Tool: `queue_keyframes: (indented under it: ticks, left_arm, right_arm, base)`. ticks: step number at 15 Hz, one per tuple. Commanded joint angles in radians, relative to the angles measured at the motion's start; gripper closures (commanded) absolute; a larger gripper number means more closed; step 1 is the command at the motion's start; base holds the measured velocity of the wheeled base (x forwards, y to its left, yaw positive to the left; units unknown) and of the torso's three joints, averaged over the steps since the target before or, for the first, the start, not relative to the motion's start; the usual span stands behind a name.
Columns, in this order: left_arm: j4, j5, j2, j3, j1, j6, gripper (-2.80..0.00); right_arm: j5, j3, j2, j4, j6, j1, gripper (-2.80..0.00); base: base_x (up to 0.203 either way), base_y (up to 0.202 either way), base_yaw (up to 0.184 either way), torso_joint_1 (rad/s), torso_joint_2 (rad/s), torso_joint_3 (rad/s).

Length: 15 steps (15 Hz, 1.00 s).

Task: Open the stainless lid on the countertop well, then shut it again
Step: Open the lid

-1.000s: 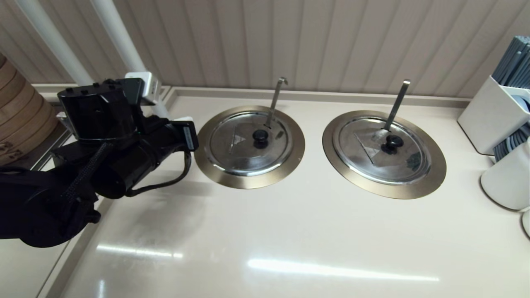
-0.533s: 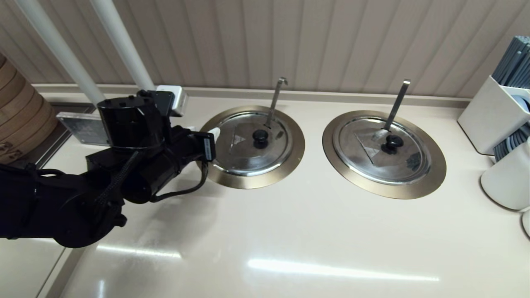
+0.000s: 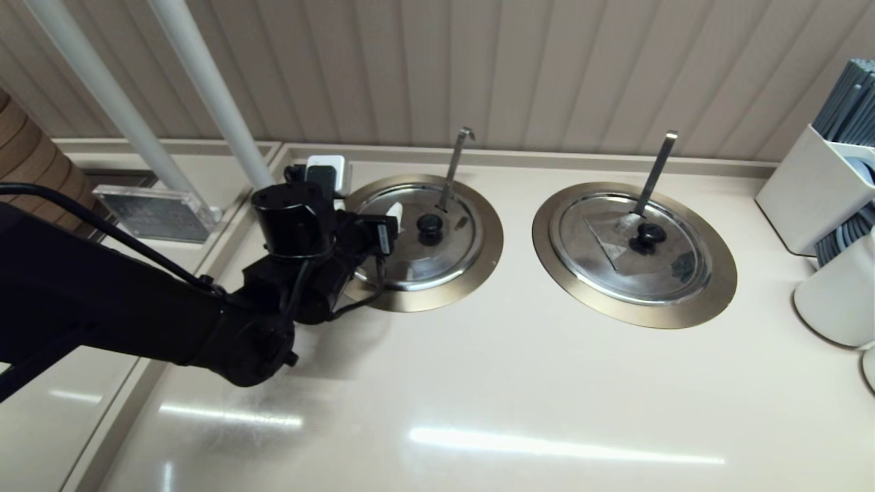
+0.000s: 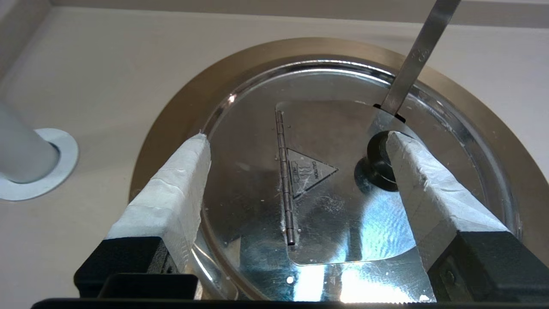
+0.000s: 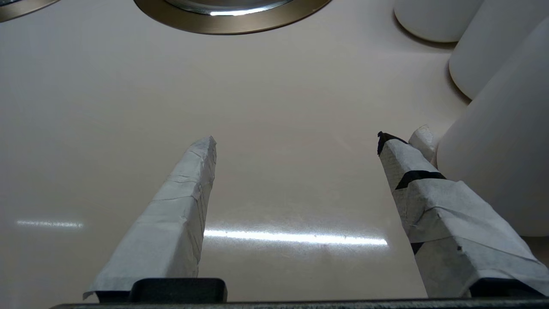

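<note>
Left hand [image 4: 296,141] spread over the lid [image 3: 437,249], one finger [image 4: 422,189] beside the knob [image 4: 375,167], lid seated in the well [image 3: 487,263], right hand [image 5: 296,143] spread above tabletop [image 5: 279,107].

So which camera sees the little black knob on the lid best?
The left wrist view. The black knob looks big there, beside one taped finger of the open left gripper, on the stainless lid. In the head view the knob is small but unhidden. The right wrist view shows none of it.
</note>
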Motion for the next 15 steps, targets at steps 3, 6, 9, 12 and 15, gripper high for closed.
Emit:
queue_keyframes:
  ticks: [3,6,9,12,15]
  left_arm:
    - [-0.012,0.004,0.099,-0.028,-0.049,-0.003,-2.8]
    - [-0.049,0.018,0.147,-0.08,-0.072,0.002,-2.8]
    - [-0.06,0.032,0.207,-0.16,-0.094,0.011,-2.8]
    - [-0.06,0.032,0.248,-0.183,-0.116,0.018,-2.8]
    - [-0.09,0.033,0.303,-0.208,-0.117,0.045,-2.8]
  right_arm:
    - [0.0,0.006,0.002,-0.001,0.0,0.0,-2.8]
    - [0.0,0.006,0.002,-0.001,0.0,0.0,-2.8]
    - [0.0,0.006,0.002,-0.001,0.0,0.0,-2.8]
    - [0.0,0.006,0.002,-0.001,0.0,0.0,-2.8]
    - [0.0,0.006,0.002,-0.001,0.0,0.0,-2.8]
  base:
    - [0.0,0.0,0.0,0.0,0.0,0.0]
    - [0.0,0.0,0.0,0.0,0.0,0.0]
    - [0.0,0.0,0.0,0.0,0.0,0.0]
    - [0.0,0.0,0.0,0.0,0.0,0.0]
    - [0.0,0.0,0.0,0.0,0.0,0.0]
